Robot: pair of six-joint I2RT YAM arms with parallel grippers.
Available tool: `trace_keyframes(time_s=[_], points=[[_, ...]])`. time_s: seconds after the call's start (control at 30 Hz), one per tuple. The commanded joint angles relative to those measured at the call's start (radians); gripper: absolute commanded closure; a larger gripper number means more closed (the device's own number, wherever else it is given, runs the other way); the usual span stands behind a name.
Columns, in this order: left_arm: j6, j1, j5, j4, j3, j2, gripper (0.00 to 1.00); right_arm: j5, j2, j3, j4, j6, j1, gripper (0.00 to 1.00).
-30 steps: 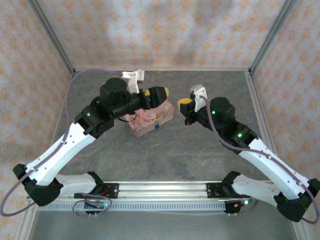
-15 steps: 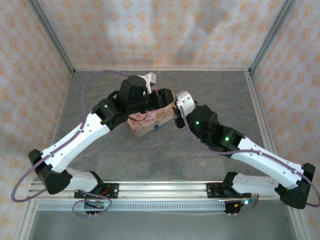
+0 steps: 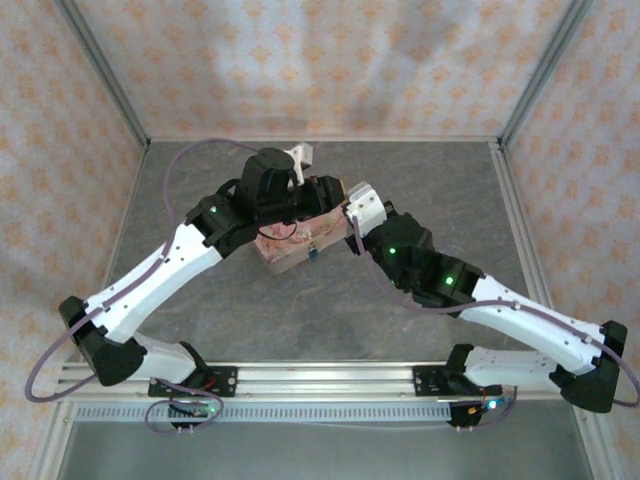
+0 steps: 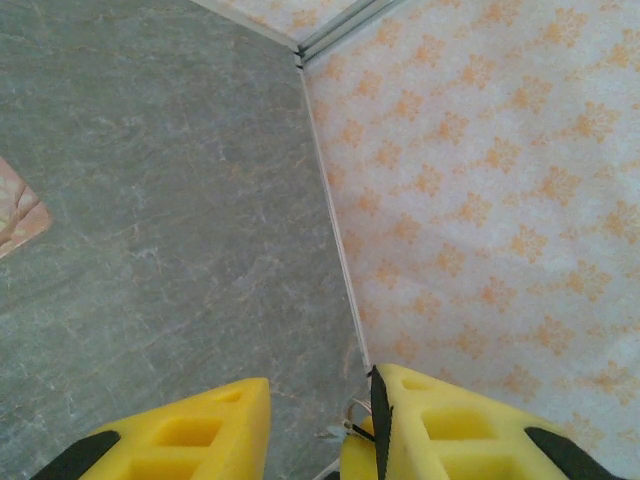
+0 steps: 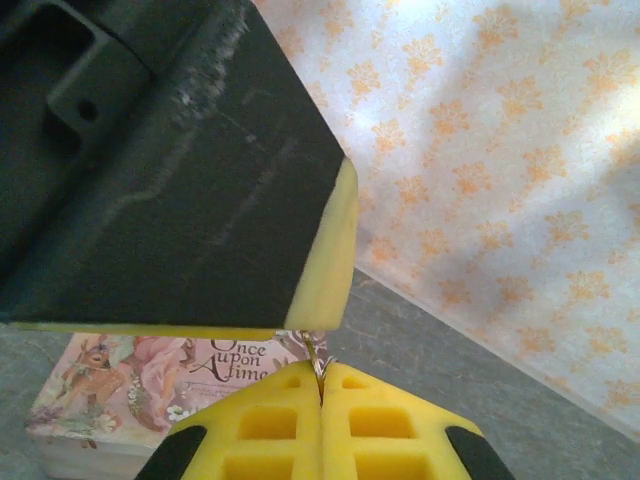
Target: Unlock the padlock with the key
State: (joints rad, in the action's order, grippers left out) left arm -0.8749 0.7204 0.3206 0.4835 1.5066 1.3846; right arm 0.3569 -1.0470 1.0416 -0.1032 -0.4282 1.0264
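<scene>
Soft, even overhead light fills the top view, leaving vague grey shadow blotches on the far wall (image 3: 320, 60) and only faint, diffuse shade on the table (image 3: 400, 320). The left wrist view is evenly lit and crisp on table and wallpaper (image 4: 480, 200), though the left gripper (image 4: 320, 410) at its near edge is soft. In the right wrist view the left gripper's black finger (image 5: 170, 170), close to the lens, is blurred with a dull sheen, mottled shadow crosses the wallpaper, and the key (image 5: 318, 362) is a faint glint.
</scene>
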Motion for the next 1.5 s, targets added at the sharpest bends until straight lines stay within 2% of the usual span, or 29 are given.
trace_keyframes(time_s=[0.0, 0.27, 0.53, 0.8, 0.87, 0.93, 1.0, 1.07, 1.2, 1.37, 1.47], points=[[-0.018, 0.006, -0.018, 0.010, 0.029, 0.011, 0.66, 0.058, -0.007, -0.006, 0.055, -0.050, 0.022, 1.00], [-0.029, 0.005, -0.017, 0.005, 0.030, 0.013, 0.67, 0.103, -0.025, -0.011, 0.070, -0.098, 0.039, 1.00], [-0.034, 0.004, -0.027, 0.015, 0.032, 0.013, 0.78, 0.155, -0.049, -0.021, 0.099, -0.164, 0.069, 1.00], [-0.029, -0.002, -0.028, 0.017, 0.030, 0.014, 0.99, 0.151, -0.042, -0.031, 0.109, -0.169, 0.070, 1.00], [-0.026, -0.003, -0.025, 0.012, 0.029, 0.013, 1.00, 0.150, -0.044, -0.031, 0.103, -0.167, 0.070, 1.00], [-0.023, -0.005, -0.025, 0.012, 0.029, 0.012, 1.00, 0.152, -0.040, -0.030, 0.096, -0.155, 0.070, 0.92], [-0.009, -0.007, -0.029, 0.013, 0.027, 0.007, 1.00, 0.145, -0.020, -0.036, 0.081, -0.120, 0.069, 0.71], [0.017, -0.009, -0.043, 0.016, 0.024, -0.003, 1.00, 0.130, 0.017, -0.049, 0.067, -0.070, 0.069, 0.61], [0.103, -0.009, -0.079, 0.009, 0.001, -0.035, 1.00, -0.034, 0.101, -0.043, -0.058, 0.115, -0.009, 0.58], [0.166, -0.009, -0.081, -0.075, -0.077, -0.080, 1.00, -0.398, 0.157, -0.058, -0.098, 0.371, -0.207, 0.62], [0.183, -0.007, -0.075, -0.139, -0.126, -0.102, 1.00, -0.628, 0.143, -0.068, -0.027, 0.528, -0.324, 0.58]])
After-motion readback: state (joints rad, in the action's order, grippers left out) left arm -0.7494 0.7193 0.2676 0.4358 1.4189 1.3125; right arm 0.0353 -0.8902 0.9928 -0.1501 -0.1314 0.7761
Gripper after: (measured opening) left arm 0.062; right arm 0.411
